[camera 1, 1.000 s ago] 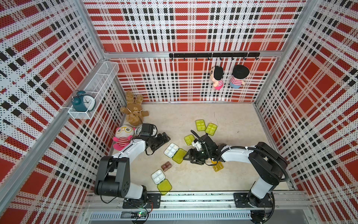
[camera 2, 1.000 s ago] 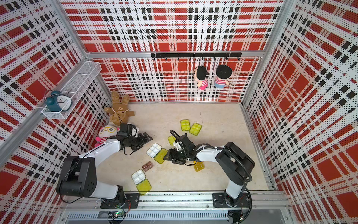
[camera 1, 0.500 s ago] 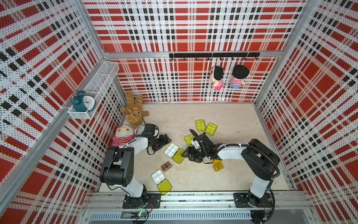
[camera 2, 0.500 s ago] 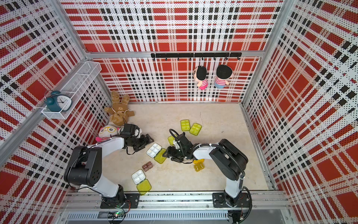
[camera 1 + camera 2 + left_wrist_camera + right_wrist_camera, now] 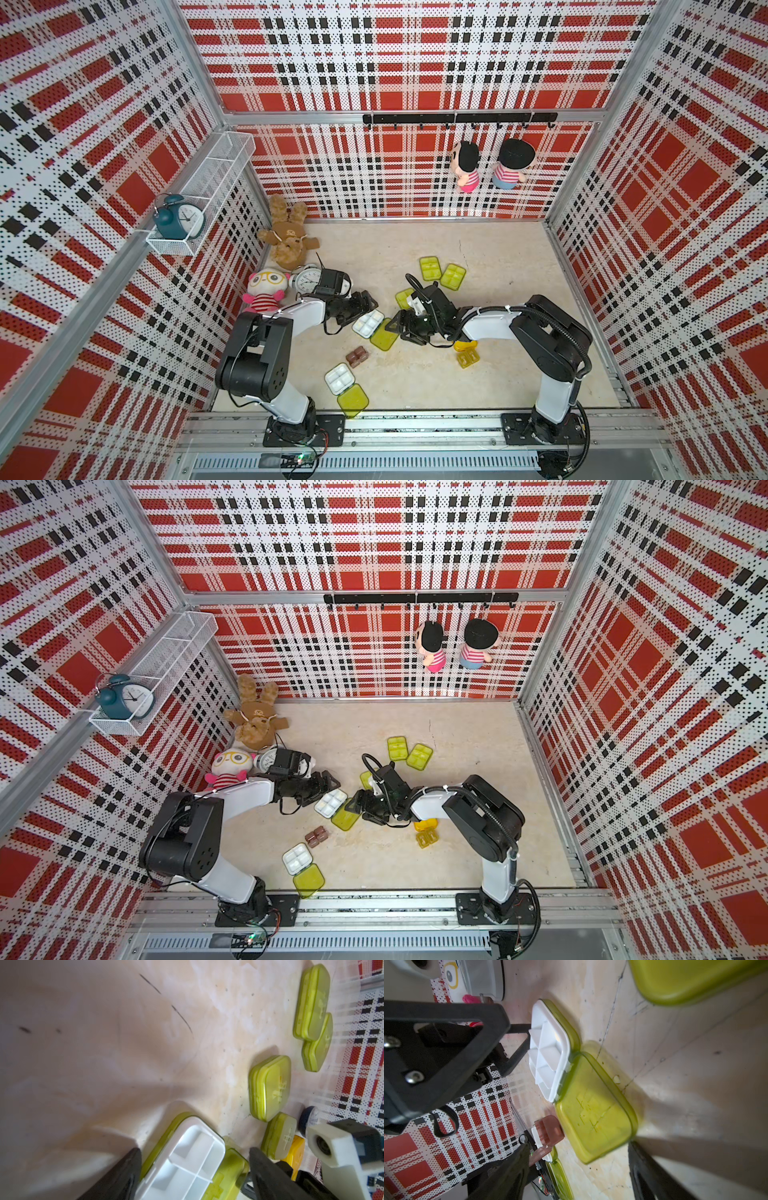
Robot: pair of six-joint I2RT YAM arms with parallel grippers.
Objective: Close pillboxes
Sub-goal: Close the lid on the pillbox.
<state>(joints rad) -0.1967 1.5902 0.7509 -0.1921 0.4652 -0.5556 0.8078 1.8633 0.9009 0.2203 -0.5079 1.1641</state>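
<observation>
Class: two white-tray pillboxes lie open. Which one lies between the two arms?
The open pillbox in mid-table: left jaws flank its white tray, right jaws face its lime lid. The other open pillbox lies near the front rail.

The open pillbox (image 5: 368,323) has a white tray and a translucent lime lid (image 5: 384,336); the second open pillbox (image 5: 340,379) matches. The closed pillboxes (image 5: 430,268) are lime. Also a brown case (image 5: 357,356), an amber case (image 5: 467,358) and an orange case (image 5: 464,345). The walls (image 5: 395,62) carry red, white and black plaid; the worktop (image 5: 498,249) is mottled beige
</observation>
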